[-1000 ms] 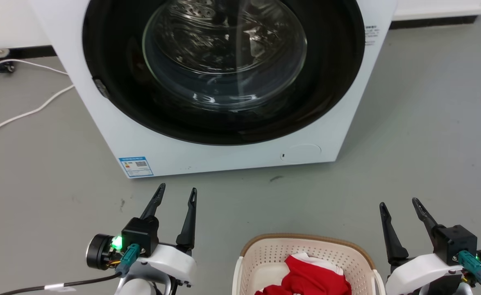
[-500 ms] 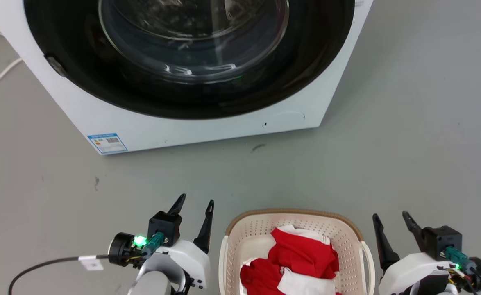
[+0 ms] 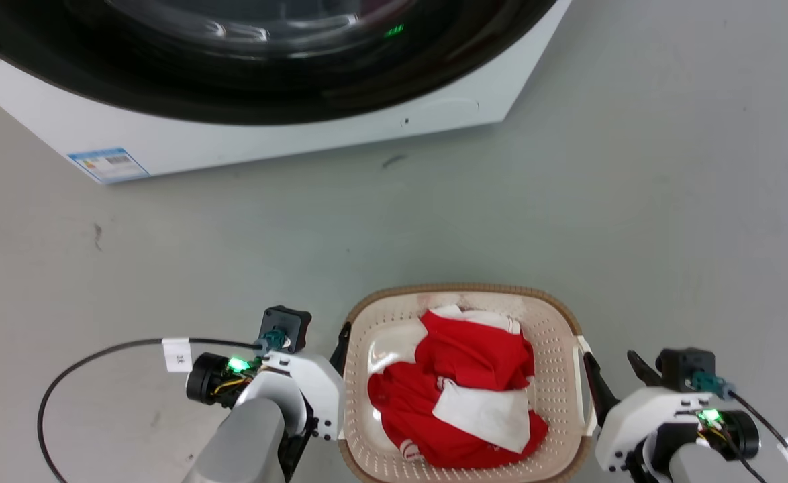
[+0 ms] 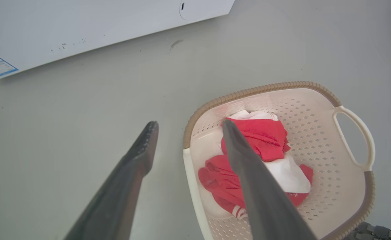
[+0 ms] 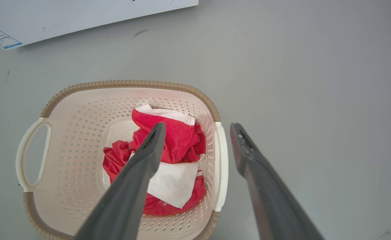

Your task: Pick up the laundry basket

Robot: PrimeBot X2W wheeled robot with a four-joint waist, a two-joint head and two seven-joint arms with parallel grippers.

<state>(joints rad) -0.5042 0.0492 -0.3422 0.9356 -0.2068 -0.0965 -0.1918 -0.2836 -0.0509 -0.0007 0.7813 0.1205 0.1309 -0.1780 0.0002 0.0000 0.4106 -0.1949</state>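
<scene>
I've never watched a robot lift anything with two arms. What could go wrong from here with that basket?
The left tool and right tool are open, each nearing a side handle of the laundry basket. If one closes off its thin handle, or they lift unevenly, the basket could tip and spill the red and white clothes. An inner finger might also pinch that cloth along with the handle.

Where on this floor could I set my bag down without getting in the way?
Bare grey floor lies between the washing machine and the laundry basket, and far right of it. Crowded: the basket's two ends, where the open left gripper and right gripper are nearing its walls.
</scene>
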